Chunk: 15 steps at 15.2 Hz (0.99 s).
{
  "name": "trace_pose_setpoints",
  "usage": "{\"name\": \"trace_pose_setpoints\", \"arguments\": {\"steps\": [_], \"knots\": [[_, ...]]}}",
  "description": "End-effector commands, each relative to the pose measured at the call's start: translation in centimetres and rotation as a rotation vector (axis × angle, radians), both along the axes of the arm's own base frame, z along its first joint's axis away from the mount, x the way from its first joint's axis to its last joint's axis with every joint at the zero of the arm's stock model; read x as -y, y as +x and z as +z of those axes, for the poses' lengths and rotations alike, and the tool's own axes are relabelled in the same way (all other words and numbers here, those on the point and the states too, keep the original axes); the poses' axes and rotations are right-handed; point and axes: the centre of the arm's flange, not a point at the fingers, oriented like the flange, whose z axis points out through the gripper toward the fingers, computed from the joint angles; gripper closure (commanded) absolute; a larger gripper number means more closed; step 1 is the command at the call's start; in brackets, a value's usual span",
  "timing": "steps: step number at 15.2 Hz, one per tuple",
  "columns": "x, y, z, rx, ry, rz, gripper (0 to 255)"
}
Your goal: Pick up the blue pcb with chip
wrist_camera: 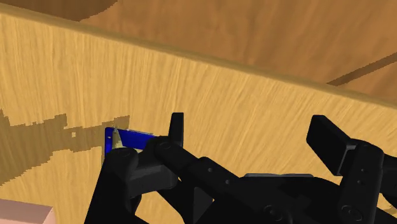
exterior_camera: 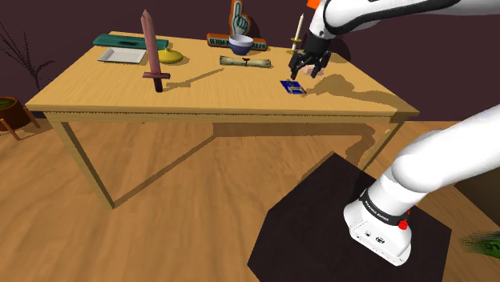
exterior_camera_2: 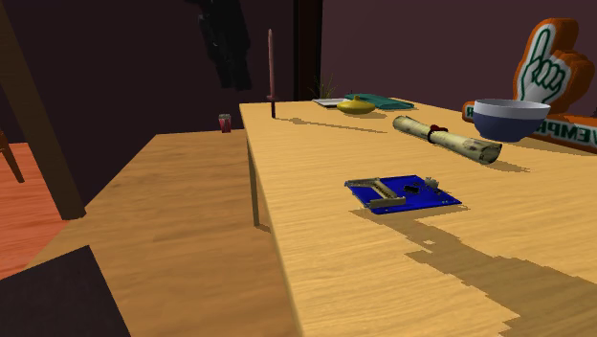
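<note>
A small blue pcb with a chip (exterior_camera: 294,86) lies flat on the wooden table (exterior_camera: 200,100), toward the shoulder view's right. In the second exterior view the pcb (exterior_camera_2: 402,192) lies in mid-table with the arm's shadow beside it. My black gripper (exterior_camera: 307,68) hangs just above and slightly behind the board, not touching it. Seen from the wrist, my gripper (wrist_camera: 251,137) is open, its fingers well apart with only bare table between them. A corner of the pcb (wrist_camera: 127,138) peeks out beside one finger; the rest is hidden behind the hand.
On the table stand an upright wooden sword (exterior_camera: 152,52), a yellow dish (exterior_camera: 170,57), a green book (exterior_camera: 128,42), a rolled scroll (exterior_camera: 244,61), a bowl (exterior_camera: 240,42), a foam finger (exterior_camera: 238,20) and a candlestick (exterior_camera: 298,36). The table's near edge (exterior_camera: 240,118) is close to the pcb.
</note>
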Motion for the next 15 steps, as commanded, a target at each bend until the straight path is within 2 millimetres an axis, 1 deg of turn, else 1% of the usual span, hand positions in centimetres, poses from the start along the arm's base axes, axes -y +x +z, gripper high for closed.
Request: {"name": "trace_pose_setpoints", "arguments": {"steps": [1,7,13,14,15], "knots": [[1.2,1.4,-1.5,0.006,-0.008,-0.036,0],[5.9,5.8,-5.4,0.018,-0.032,-0.144,0],[11.2,9.7,-9.2,0.030,-0.055,-0.251,0],[11.7,10.1,-9.6,0.031,-0.057,-0.261,0],[11.7,10.1,-10.1,0.031,-0.057,-0.261,0]]}}
